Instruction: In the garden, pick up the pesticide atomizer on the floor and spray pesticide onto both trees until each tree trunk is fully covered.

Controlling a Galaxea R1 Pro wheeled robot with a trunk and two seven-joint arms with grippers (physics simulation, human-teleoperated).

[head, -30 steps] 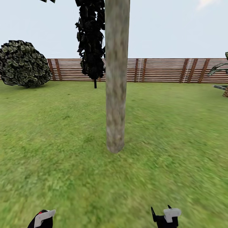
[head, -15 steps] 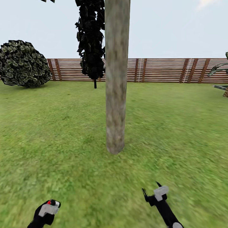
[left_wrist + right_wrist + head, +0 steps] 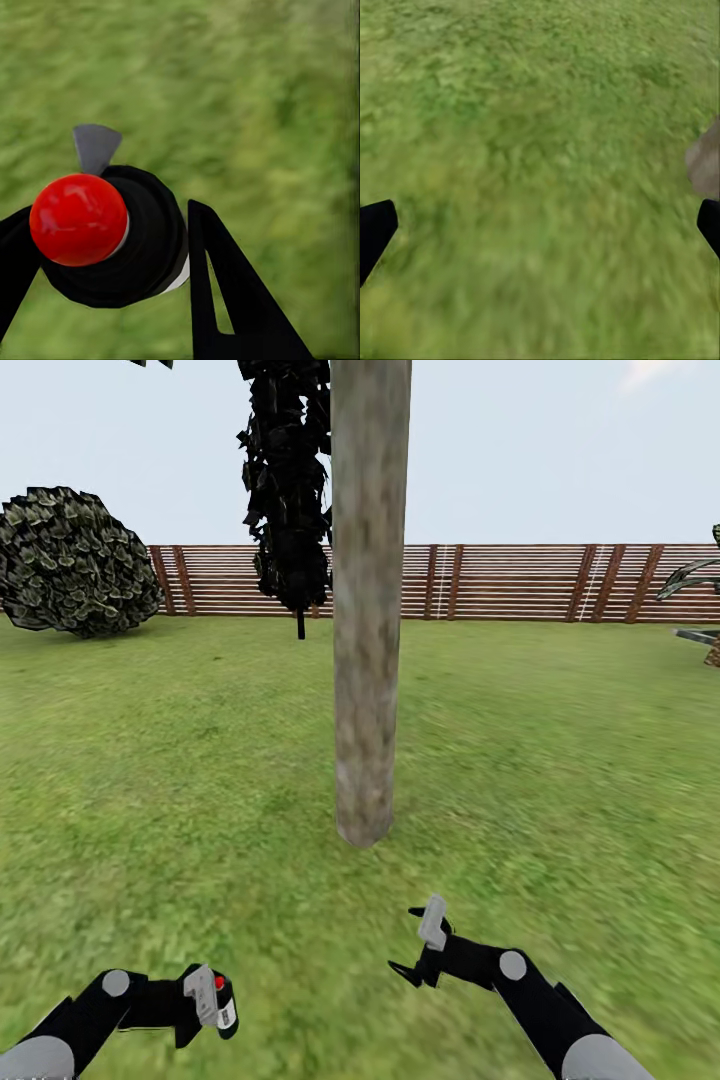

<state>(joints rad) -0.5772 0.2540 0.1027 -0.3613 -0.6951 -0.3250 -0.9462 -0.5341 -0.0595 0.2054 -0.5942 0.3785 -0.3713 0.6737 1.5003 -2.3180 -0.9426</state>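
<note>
One tree's thick grey-tan tree trunk (image 3: pixel 368 610) rises from the grass floor (image 3: pixel 180 780) of the garden straight ahead; its crown is out of view. My left gripper (image 3: pixel 212 1002) is low on the left, shut on the pesticide atomizer (image 3: pixel 224 1000). In the left wrist view the pesticide atomizer (image 3: pixel 112 240) is a black bottle with a red cap between my black fingers (image 3: pixel 217 285). My right gripper (image 3: pixel 408 942) hangs open and empty short of the trunk's foot. Over the grass its fingertips (image 3: pixel 375 232) stand wide apart, and the trunk's base (image 3: pixel 703 161) shows at the edge.
A brown slatted fence (image 3: pixel 500 580) closes the lawn at the back. A black cone-shaped tree (image 3: pixel 290 490) stands just behind and left of the trunk, a round dark bush (image 3: pixel 75 560) at far left, a short palm (image 3: pixel 700 585) at far right.
Both arms have reached forward into view. The left brought the atomizer up and inward; the right gripper moved forward and left toward the trunk's foot. The view itself has not shifted.
</note>
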